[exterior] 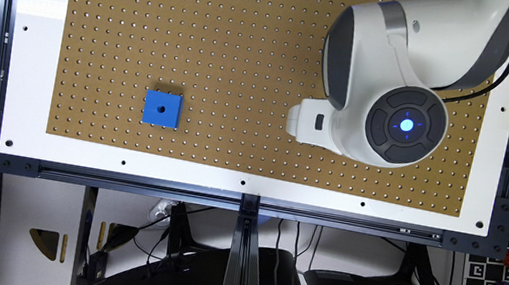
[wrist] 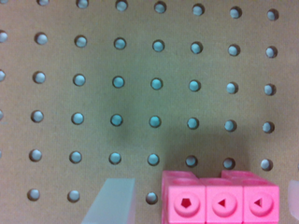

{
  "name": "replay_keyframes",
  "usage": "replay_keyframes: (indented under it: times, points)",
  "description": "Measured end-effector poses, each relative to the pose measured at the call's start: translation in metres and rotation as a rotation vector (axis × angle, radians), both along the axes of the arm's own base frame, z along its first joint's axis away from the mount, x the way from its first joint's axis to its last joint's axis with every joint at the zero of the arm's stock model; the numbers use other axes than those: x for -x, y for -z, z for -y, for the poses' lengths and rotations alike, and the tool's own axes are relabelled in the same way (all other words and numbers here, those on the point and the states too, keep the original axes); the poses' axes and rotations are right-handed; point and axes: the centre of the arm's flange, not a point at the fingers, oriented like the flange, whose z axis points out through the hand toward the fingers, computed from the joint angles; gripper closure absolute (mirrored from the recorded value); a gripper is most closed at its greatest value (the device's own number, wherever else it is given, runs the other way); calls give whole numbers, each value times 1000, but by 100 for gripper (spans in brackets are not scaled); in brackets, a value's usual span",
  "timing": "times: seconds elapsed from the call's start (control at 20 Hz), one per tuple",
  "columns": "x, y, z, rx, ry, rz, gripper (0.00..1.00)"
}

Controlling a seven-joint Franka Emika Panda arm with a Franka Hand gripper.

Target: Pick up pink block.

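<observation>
Between the released hand's (wrist: 201, 205) fingers (wrist: 110, 203), pink block (wrist: 219, 200) rests on pegboard (wrist: 117, 102).

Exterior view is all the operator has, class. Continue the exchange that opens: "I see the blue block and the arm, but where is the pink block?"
Observer: The pink block lies on the pegboard, right under the wrist.
Operator: Is the gripper around it?
Observer: Yes. The gripper is open, with the block between its fingers.
Operator: Are they touching it?
Observer: One is not: bare board shows between that finger and the block. The other is at the picture's edge, so I cannot tell.
</observation>
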Motion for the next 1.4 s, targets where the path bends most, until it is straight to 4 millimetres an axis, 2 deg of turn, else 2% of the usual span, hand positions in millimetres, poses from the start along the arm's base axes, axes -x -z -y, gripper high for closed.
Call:
replay_keyframes:
  times: [0.35,0.7,1.2,1.4]
  points:
    - [-5,-6,-1,-4,1,14,0]
    - [-4,26,-1,-9,3,14,0]
    - [-7,21,-13,-14,-2,28,0]
    - [-6,34,-12,-13,-1,19,0]
